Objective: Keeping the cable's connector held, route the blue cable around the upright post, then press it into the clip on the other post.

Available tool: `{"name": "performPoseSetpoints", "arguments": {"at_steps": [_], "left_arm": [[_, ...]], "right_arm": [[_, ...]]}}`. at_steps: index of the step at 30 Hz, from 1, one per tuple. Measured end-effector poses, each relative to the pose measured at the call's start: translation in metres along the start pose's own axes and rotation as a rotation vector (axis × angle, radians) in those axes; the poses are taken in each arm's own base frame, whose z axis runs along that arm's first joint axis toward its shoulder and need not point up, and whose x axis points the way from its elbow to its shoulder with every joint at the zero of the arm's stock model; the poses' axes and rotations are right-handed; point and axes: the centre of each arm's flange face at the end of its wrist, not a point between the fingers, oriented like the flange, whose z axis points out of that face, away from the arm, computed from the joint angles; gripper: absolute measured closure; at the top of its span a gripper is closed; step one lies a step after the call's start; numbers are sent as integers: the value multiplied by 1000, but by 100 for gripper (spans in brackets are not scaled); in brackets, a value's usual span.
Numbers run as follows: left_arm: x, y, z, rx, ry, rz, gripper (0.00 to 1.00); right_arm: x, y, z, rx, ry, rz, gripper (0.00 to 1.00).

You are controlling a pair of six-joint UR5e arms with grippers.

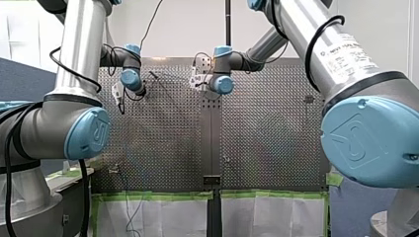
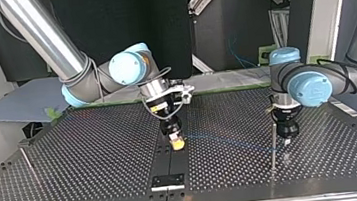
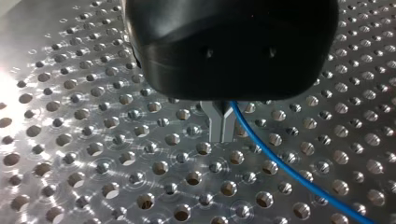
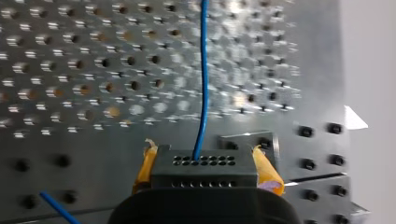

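- Across the whole of the top view lies the perforated table (image 2: 72, 157), dark and studded with rows of holes; a small black plate (image 2: 167, 181) sits at the lower centre of the frame.
- Robot's right arm (image 2: 50, 43): enters from the upper left of the top view and bends down to the middle of the table.
- Robot's left arm (image 2: 315, 83): enters from the upper right of the top view, its wrist pointing straight down at the right of centre.
- Right gripper (image 2: 176, 143): stands at the centre of the top view. In the right wrist view its yellow pads (image 4: 264, 165) are clamped on either side of the connector (image 4: 204, 168), a black block with rows of small holes.
- Left gripper (image 2: 288, 136): black, hanging just to the right of the upright post (image 2: 273, 143). In the left wrist view its metal fingers (image 3: 215, 126) stand together, with the cable passing along their side; whether it is pinched cannot be told.
- Blue cable (image 4: 203, 70): leaves the connector and, in the top view, runs low over the table rightward to the foot of the upright post.
- Second post (image 2: 28, 165): thin, at the left edge of the top view, well apart from both grippers.
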Motion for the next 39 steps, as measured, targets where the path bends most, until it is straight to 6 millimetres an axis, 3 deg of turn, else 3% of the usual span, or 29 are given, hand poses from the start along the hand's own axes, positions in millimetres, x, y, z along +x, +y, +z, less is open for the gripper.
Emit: {"name": "performPoseSetpoints", "arguments": {"at_steps": [1,2,4,5,7,8,9,11,12,19,24,32,39], "left_arm": [[0,0,1,4,-3,-2,88],[0,-1,1,9,-6,-4,88],[-1,-2,2,17,-14,-15,68],[-1,-2,2,19,-16,-21,68],[-1,-2,3,23,-19,-37,49],[-1,-3,3,25,-20,-44,49],[-1,-3,3,27,-20,-51,40],[-1,-3,3,28,-21,-66,36],[-1,-3,3,28,-21,-72,28],[7,-2,6,36,0,-104,10],[14,0,8,30,18,-106,0],[15,2,9,22,19,-107,0],[15,2,9,24,18,-115,0]], "right_arm": [[-3,-1,0,1,-6,-1,100],[-7,-2,-1,3,-13,-3,100],[-14,-3,-1,5,-28,-7,100],[-17,-4,-2,6,-35,-9,100],[-25,-5,-3,6,-54,-16,100],[-28,-5,-4,6,-63,-19,100],[-33,-5,-5,6,-74,-23,100],[-39,-5,-7,4,-89,-27,100],[-43,-5,-8,2,-97,-29,100],[-61,-4,-18,-7,-134,-34,100],[-74,-4,-24,-9,-157,-37,100],[-93,-3,-30,-13,-188,-41,100],[-144,-1,-47,-37,-258,-48,100]]}}
